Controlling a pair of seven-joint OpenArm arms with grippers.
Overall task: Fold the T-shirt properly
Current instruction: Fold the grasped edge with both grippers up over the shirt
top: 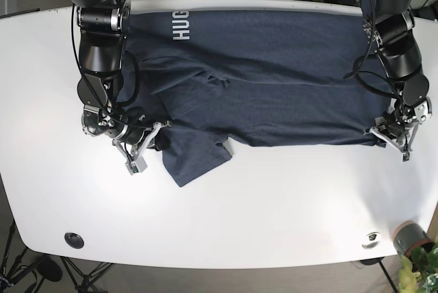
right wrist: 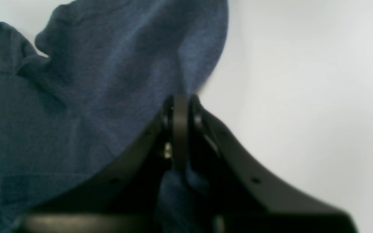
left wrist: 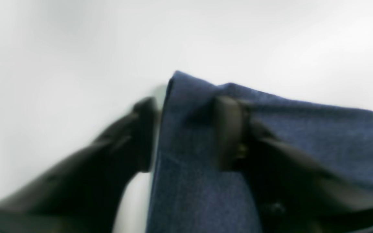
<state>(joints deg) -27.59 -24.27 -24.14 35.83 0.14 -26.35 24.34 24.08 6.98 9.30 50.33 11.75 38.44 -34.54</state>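
The navy T-shirt (top: pixel 274 81) lies spread across the far half of the white table (top: pixel 274 204), white lettering near its far left corner and a sleeve (top: pixel 195 159) sticking out toward the front. My right gripper (top: pixel 147 144) is at the shirt's left front edge. In its wrist view the right gripper (right wrist: pixel 180 129) is shut on a fold of the T-shirt (right wrist: pixel 92 97). My left gripper (top: pixel 394 135) is at the shirt's right front corner. In the left wrist view it (left wrist: pixel 186 129) stands open astride the cloth edge (left wrist: pixel 180 161), one finger on the fabric, the other on bare table.
A black round disc (top: pixel 74 239) sits near the table's front left edge and a silver fitting (top: pixel 371 239) near the front right. A potted plant (top: pixel 414 252) stands off the front right corner. Cables and equipment lie behind the far edge.
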